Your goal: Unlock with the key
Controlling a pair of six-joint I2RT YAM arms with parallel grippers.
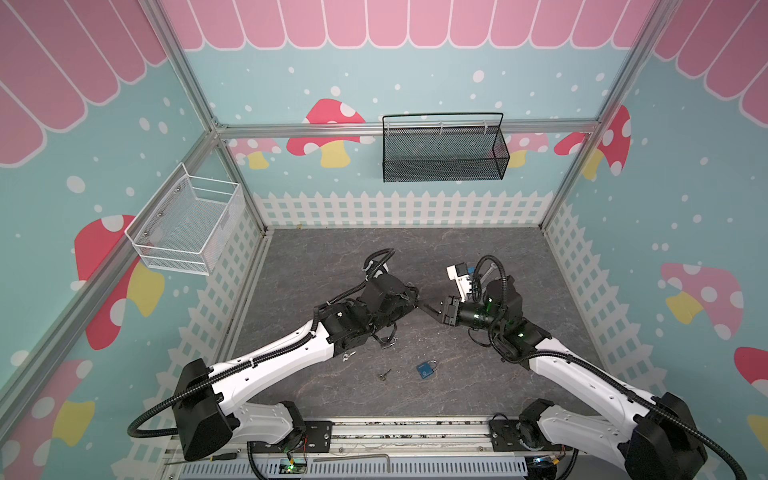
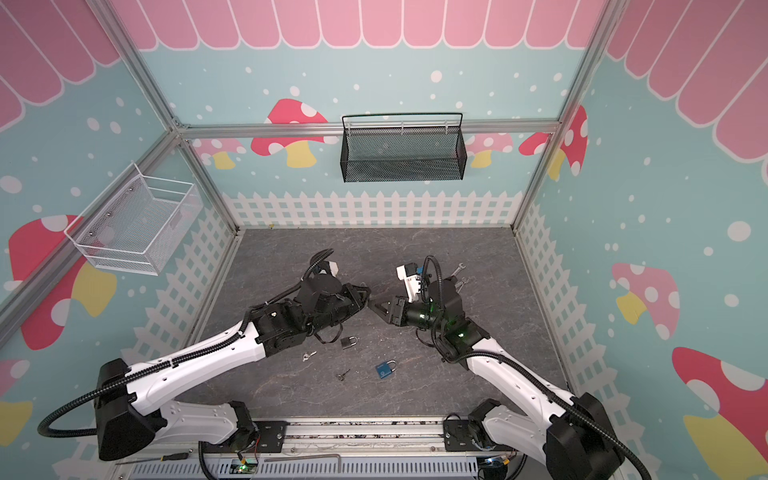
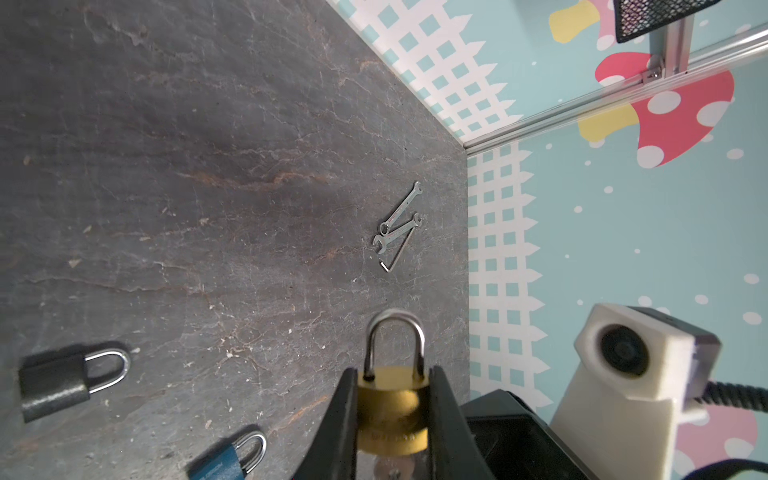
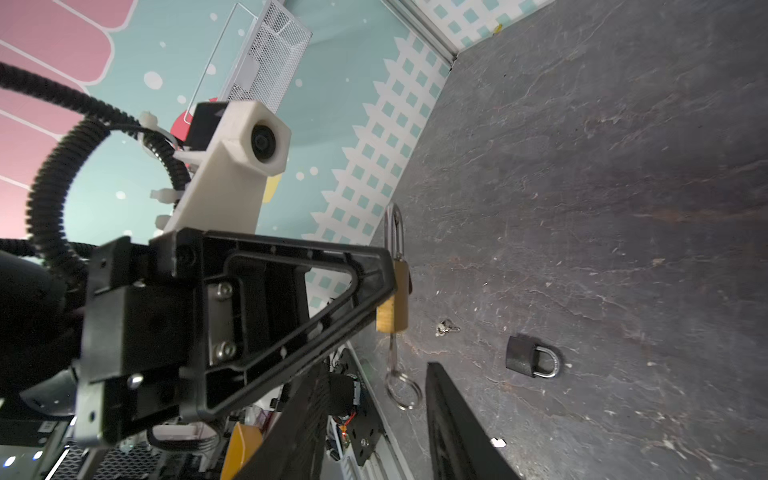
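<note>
Left wrist view looks along the left gripper [image 3: 392, 374]. Its two black fingers [image 3: 336, 415] are clamped on opposite sides of a brass padlock [image 3: 392, 409], which is held clear of the table [image 3: 208, 166]. The shackle [image 3: 395, 332] points away from the wrist, and both its legs sit in the body. Something silver shows at the padlock's near end, too blurred there to make out.

The right wrist view shows it plainly: a key [image 4: 392, 349] sticks out of the end of the brass padlock opposite the shackle, and a key ring [image 4: 402, 390] hangs from it. The right gripper [image 4: 376, 368] stands partly open. Its fingers [image 4: 449, 415] flank the key and ring with a clear gap on each side (nothing is pinched between them).

In both top views the two grippers meet nose to nose above the middle of the table, the left one reaching in from the left and the right one from the right.

Other things lie flat on the table, nearer the arm bases. There is a black padlock [image 2: 347, 343], a blue padlock [image 1: 426, 369], and two small bunches of loose keys [image 2: 343, 375], one of them close by the left arm. Two small wrenches [image 3: 401, 208] and a hex key [image 3: 397, 253] lie together, well apart from the padlocks and near the fence-patterned wall.
</note>
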